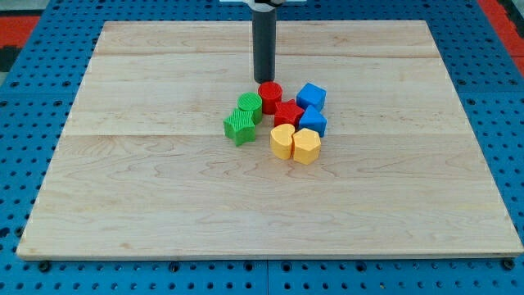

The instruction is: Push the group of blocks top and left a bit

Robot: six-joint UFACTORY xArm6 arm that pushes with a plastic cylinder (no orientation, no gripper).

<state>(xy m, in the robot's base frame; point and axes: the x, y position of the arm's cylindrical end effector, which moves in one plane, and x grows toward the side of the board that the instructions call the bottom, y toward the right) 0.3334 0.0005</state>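
Observation:
A tight group of blocks sits just right of the board's middle. A red cylinder (270, 95) is at the group's top, with a red star (287, 112) below and right of it. A blue cube (311, 96) and a second blue block (312, 121) are on the right. A green cylinder (250, 106) and a green star-like block (239, 127) are on the left. Two yellow blocks (282, 141) (306, 146) are at the bottom. My tip (263, 79) rests on the board just above the red cylinder, close to or touching its top-left edge.
The wooden board (164, 188) lies on a blue perforated table (33, 123). Red areas show at the view's top corners (16, 29).

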